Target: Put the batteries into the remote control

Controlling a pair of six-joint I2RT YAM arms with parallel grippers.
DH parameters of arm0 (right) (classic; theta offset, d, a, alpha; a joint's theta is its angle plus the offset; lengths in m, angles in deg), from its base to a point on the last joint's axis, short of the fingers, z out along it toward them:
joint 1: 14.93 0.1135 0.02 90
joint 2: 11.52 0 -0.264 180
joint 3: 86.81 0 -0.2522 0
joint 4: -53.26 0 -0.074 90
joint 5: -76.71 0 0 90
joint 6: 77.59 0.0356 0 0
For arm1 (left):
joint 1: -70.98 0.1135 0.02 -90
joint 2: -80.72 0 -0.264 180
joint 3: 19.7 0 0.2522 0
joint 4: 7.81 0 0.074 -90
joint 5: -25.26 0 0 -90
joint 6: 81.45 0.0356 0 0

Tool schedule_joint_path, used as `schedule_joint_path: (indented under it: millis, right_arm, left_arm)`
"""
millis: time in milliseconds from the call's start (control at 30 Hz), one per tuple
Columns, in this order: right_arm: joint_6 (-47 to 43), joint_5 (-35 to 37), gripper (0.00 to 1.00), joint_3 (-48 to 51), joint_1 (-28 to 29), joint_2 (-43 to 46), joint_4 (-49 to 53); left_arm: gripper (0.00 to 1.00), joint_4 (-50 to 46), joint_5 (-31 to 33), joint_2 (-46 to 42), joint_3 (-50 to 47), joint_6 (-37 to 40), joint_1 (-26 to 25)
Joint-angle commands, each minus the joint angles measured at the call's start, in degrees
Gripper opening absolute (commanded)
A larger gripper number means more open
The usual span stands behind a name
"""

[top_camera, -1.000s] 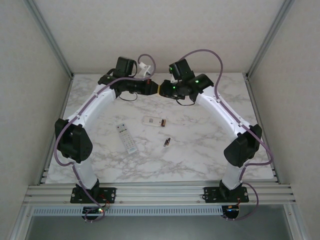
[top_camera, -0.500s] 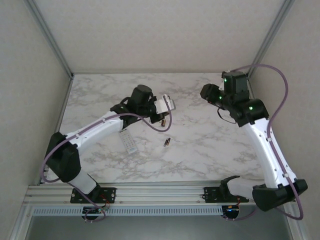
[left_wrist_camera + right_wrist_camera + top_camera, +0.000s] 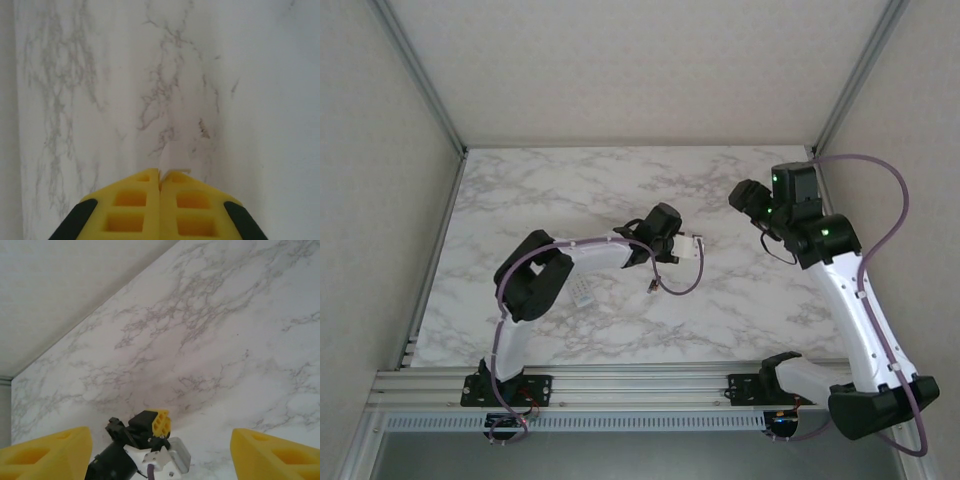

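From above, you had a white, grey-veined marble table (image 3: 540, 190) with a ribbed aluminium rail (image 3: 640, 378) along its near edge. Your left arm (image 3: 580, 255) was folded sharply, its glossy white forearm reaching toward the table's middle. The left gripper (image 3: 694, 243) sat near the centre, and a purple cable (image 3: 680, 287) looped under the wrist. The remote control (image 3: 583, 292), a flat white slab, poked out from under that forearm on the near-left side of the table, most of it covered. One battery (image 3: 653, 286), a tiny dark sliver, lay on the marble near the centre, just beside the cable loop. It was too small for you to read its colours. The right gripper (image 3: 742, 195) was over the far-right part of the table, and from this height you could not judge its jaws. The left wrist camera gave you what the overhead could not. The two yellow fingers (image 3: 132, 205), moulded with square pockets, were pressed flat together, clenched, with marble beyond them. A pale fleck at their tips was too blurred to name. In the right wrist camera the right gripper's yellow fingers stood far apart at the bottom corners, cut off by the frame, released. Between them you looked across at the left gripper's yellow tip and black-and-white wrist, set against the marble and a finely textured wall (image 3: 65, 285).
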State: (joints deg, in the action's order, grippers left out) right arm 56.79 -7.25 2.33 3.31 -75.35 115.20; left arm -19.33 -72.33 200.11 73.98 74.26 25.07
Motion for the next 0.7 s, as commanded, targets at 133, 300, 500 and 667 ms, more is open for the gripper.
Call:
schedule_joint_path:
  millis: [133,300,500,667]
  right_arm:
    - [6.68,1.32,0.75,6.11,-0.16,6.61,0.28]
    - [8.33,1.63,0.75,8.41,-0.17,6.80,-1.45]
    - [2.89,-0.24,0.74,5.19,-0.14,1.60,-2.39]
    - [-14.15,-2.01,0.75,0.75,-0.18,-3.54,-2.74]
  left_arm:
    - [0.07,2.75,-6.06,2.65,-0.54,5.01,-1.51]
    - [0.15,1.72,-10.20,1.06,-4.21,7.22,-1.54]
    - [0.21,-1.36,-11.48,-2.34,-5.75,7.57,-1.83]
    - [0.30,-3.97,-9.20,-8.37,-5.15,0.89,-2.08]
